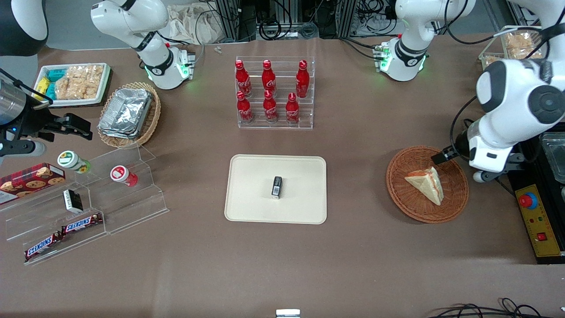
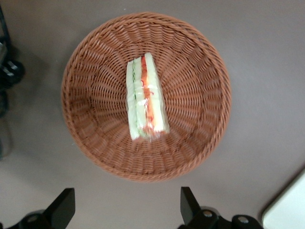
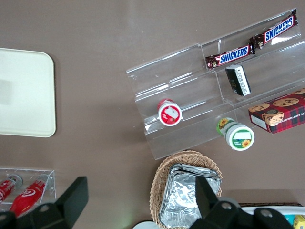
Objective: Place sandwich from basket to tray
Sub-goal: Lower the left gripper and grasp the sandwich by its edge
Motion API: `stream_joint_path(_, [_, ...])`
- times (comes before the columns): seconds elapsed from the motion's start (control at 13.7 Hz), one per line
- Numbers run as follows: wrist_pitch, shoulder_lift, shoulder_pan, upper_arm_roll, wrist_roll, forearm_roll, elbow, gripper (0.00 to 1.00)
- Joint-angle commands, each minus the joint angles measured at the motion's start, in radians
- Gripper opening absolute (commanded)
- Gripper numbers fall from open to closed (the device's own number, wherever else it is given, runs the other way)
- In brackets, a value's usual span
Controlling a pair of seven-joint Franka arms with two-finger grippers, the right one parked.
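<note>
The desk [image 1: 353, 265] carries the cream tray [image 1: 247, 194], which is cut off to one corner in the wrist view. The basket [image 1: 406, 194] holds the wrapped sandwich [image 1: 426, 183], lying untouched. The end effector [image 2: 126, 210] hovers above the basket rim with fingers [image 2: 62, 207] apart, mostly hidden by the arm in the front view.

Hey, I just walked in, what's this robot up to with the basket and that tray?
The left arm's gripper hangs open above the reddish-brown basket, not touching anything yet. The wrapped sandwich lies in the basket, not yet picked up. The cream tray it is meant for sits on the table toward the parked arm's end from the basket, with only a small dark box on it. So the move has not begun: the arm looks lined up for a grasp on the sandwich.
</note>
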Motion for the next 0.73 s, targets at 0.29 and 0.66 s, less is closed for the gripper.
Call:
stream_joint_path(0.29, [0.212,0.103,0.0,0.007,-0.168,-0.009,-0.081,1.0])
stream_joint_path(0.66, [0.361,0.203,-0.001,0.009,-0.267,-0.009,-0.082,1.0])
